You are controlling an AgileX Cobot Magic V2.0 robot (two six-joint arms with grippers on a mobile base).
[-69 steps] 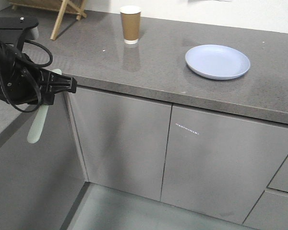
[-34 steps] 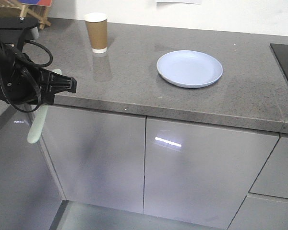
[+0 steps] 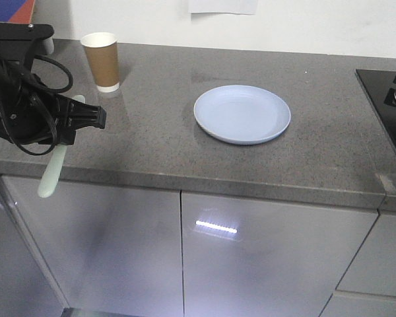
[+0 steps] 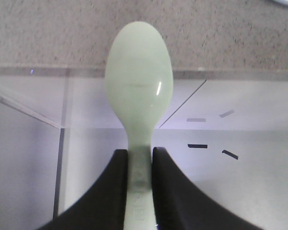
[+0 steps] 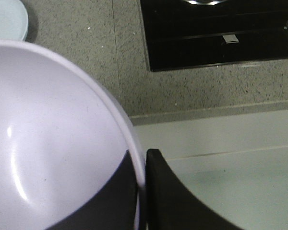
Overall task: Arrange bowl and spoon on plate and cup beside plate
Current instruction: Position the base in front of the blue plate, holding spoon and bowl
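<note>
– Tableware first: how many pieces are showing?

– Four are showing, one of each kind. One pale blue plate (image 3: 242,113) is lying flat near the middle of the grey counter (image 3: 158,148). One brown paper cup (image 3: 102,61) is standing upright towards the back left, well apart from the plate. One mint-green spoon (image 4: 138,96) and one lavender bowl (image 5: 53,143) are hanging in the air, neither touching the counter.

– And the arms, how are they sitting?

– Two claws are carrying things. The left claw (image 4: 140,160) is pinching the spoon's handle between its black fingers, which are standing narrow, with the scoop sticking out past the fingertips. From the front, that arm is hovering at the far left over the counter's front edge, and the spoon is slanting down in front of the cabinet door (image 3: 105,244).

– What is the right one doing?

– The right claw (image 5: 143,172) is gripping the bowl's rim, one finger lying inside and one outside. It is holding the bowl over the counter's front edge beside the black hob (image 5: 216,28), to the right of the plate and well apart from it. Only a sliver of the bowl is showing in the front view.
</note>
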